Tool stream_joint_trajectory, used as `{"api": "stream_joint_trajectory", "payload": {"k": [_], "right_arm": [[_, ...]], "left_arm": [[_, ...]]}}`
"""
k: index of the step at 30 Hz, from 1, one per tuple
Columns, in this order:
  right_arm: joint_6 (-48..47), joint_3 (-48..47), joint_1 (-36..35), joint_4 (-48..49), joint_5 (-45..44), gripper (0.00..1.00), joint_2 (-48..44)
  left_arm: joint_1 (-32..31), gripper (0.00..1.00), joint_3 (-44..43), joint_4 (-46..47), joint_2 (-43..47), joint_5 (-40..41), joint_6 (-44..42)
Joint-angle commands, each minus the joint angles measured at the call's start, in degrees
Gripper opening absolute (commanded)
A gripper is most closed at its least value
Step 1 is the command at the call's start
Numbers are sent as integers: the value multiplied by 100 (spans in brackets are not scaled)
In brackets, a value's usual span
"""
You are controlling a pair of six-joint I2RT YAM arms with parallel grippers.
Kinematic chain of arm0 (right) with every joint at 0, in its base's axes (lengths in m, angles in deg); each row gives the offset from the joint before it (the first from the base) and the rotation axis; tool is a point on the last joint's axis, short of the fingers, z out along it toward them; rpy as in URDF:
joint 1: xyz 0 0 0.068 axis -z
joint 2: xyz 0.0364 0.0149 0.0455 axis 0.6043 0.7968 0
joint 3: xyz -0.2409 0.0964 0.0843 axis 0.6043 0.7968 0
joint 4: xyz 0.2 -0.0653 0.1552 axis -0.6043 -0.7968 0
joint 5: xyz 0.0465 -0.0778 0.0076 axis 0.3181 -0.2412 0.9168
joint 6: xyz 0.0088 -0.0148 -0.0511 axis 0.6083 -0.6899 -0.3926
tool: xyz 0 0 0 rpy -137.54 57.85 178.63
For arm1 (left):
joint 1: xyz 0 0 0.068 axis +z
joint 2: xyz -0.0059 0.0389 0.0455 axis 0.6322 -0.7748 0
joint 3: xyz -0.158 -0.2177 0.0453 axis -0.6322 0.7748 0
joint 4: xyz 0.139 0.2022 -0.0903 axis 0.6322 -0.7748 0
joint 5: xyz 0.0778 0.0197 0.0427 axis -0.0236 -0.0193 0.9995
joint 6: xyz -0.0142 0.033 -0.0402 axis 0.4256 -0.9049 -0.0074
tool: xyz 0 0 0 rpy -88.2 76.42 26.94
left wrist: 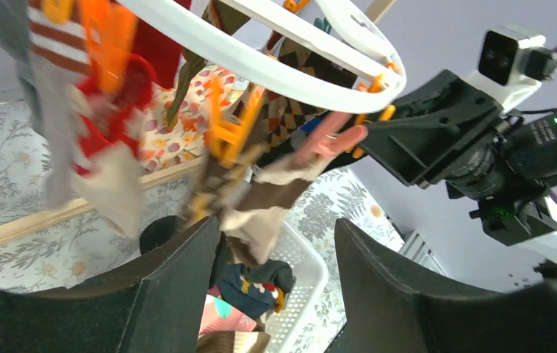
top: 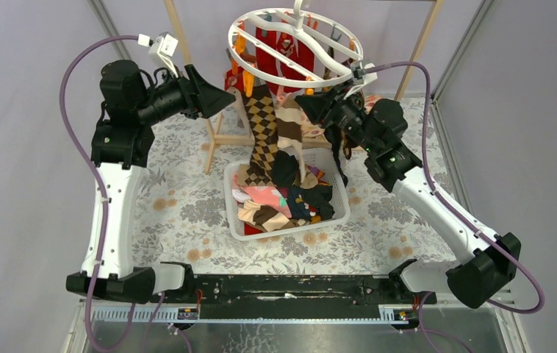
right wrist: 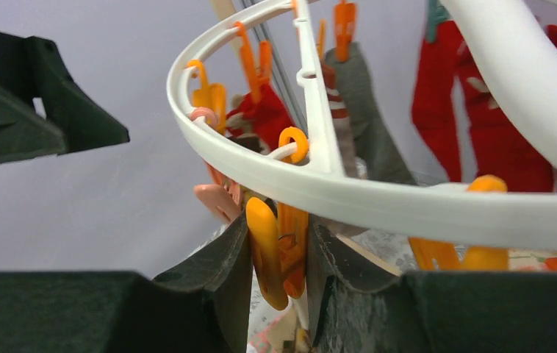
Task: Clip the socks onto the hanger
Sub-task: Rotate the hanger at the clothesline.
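Under everything, the patterned tabletop (top: 180,198). Above and between the two claws, the hanger (top: 295,45), its ring just over the right claw (top: 306,103). Below both claws, toward the bases, a white basket (top: 229,202) heaped with socks (top: 275,198). Hanging off the ring between the claws, an argyle sock (top: 262,121), directly ahead of the left claw (left wrist: 275,235), spread wide and holding nothing. Pinched in the narrow right claw, an orange clip (right wrist: 268,257) under the rim.
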Motion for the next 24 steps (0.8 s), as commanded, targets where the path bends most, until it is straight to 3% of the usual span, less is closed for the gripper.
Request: {"api": "stream_joint_trajectory", "payload": {"k": [1, 8, 13, 16, 20, 22, 24], "right_arm": [[-75, -732, -475, -332, -879, 26, 93], [74, -1735, -1067, -1240, -1166, 27, 700], [397, -1795, -1140, -1256, -925, 33, 737], [594, -1722, -1142, -1236, -791, 37, 683], [818, -1673, -1147, -1310, -640, 44, 597], [913, -1554, -1143, -1222, -595, 46, 515], [986, -1451, -1142, -1144, -558, 48, 459]], "left_arm": [[-1, 69, -161, -298, 298, -549, 27], [-929, 76, 200, -306, 304, -376, -234], [-1685, 75, 505, -86, 32, -209, -390], [-1729, 73, 678, 380, -84, -199, -441], [-1692, 74, 241, 494, -534, -487, -555], [-1531, 74, 446, 1263, -509, -867, -75], [-1332, 78, 1053, 2627, -386, -1298, 837]]}}
